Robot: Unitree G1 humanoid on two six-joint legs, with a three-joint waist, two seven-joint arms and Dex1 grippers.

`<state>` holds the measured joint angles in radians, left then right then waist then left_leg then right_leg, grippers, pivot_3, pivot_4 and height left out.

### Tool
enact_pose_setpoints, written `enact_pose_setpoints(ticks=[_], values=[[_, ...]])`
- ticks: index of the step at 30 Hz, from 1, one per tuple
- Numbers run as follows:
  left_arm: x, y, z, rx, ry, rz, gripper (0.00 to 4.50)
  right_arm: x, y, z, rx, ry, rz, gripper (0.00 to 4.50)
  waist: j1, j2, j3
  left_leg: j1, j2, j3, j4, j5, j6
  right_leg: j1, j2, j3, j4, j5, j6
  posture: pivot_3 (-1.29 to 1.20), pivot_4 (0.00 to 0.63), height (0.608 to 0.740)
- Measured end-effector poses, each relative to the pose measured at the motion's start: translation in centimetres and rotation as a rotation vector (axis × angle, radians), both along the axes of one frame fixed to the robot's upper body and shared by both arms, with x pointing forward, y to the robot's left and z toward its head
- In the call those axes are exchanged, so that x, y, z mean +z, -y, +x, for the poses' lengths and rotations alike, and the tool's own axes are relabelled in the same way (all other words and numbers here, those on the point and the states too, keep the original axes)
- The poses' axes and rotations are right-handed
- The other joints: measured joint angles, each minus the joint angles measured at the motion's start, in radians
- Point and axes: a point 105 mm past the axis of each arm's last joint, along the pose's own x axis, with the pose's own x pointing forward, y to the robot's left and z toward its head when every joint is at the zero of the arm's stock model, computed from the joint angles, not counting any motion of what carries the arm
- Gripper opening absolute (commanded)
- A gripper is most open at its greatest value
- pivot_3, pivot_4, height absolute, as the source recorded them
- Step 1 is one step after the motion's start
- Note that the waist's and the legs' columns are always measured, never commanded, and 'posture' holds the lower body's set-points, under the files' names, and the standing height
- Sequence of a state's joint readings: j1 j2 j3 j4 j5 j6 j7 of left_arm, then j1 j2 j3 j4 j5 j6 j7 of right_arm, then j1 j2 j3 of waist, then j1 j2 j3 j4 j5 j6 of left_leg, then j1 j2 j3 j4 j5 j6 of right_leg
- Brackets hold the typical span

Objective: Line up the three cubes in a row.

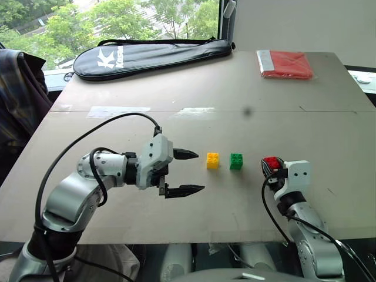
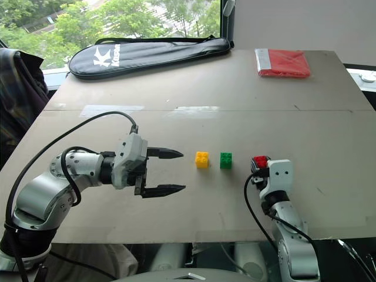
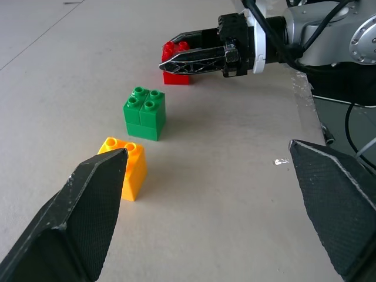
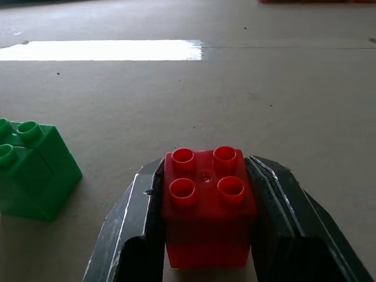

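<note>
Right gripper [image 4: 208, 235] sits closest, its two black fingers clamped on the red brick [image 4: 207, 205], which rests on the table [image 1: 176, 88]. Just beside it stands the green brick [image 1: 236, 160], then the yellow brick [image 1: 212, 160]. Left gripper [image 1: 187, 172] hangs near the yellow one, fingers spread wide and holding nothing.

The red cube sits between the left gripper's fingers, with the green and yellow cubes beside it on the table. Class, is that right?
Not quite: the red cube sits between the right gripper's fingers, as the right wrist view shows. The green cube and yellow cube do stand beside it on the table.
</note>
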<state>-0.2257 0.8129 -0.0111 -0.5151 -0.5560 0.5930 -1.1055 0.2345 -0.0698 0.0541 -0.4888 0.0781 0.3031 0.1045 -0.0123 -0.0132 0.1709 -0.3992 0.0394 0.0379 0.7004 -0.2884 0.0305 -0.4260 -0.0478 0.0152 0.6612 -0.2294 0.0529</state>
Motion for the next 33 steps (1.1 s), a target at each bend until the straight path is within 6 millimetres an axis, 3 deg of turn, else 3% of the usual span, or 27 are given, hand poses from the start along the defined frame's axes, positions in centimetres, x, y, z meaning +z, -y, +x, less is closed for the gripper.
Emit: enact_pose_setpoints(ticks=[15,33], values=[[0.4,-0.2,0.2,-0.002,0.011,0.030,4.50,0.0,-1.7,0.2,-0.019,0.008,0.052,1.32,-0.001,0.000,0.000,-0.001,0.000,0.001,0.000,0.000,0.000,-0.002,0.000,0.001,0.000,0.000,0.000,0.00,0.150,0.708],[0.4,-0.2,0.2,-0.004,0.043,0.004,4.50,-0.1,-1.6,0.5,-0.028,0.030,0.040,1.32,-0.001,0.000,0.000,-0.001,0.000,0.003,0.000,0.000,0.000,-0.002,0.000,0.002,0.001,0.000,0.000,0.00,0.150,0.708]])
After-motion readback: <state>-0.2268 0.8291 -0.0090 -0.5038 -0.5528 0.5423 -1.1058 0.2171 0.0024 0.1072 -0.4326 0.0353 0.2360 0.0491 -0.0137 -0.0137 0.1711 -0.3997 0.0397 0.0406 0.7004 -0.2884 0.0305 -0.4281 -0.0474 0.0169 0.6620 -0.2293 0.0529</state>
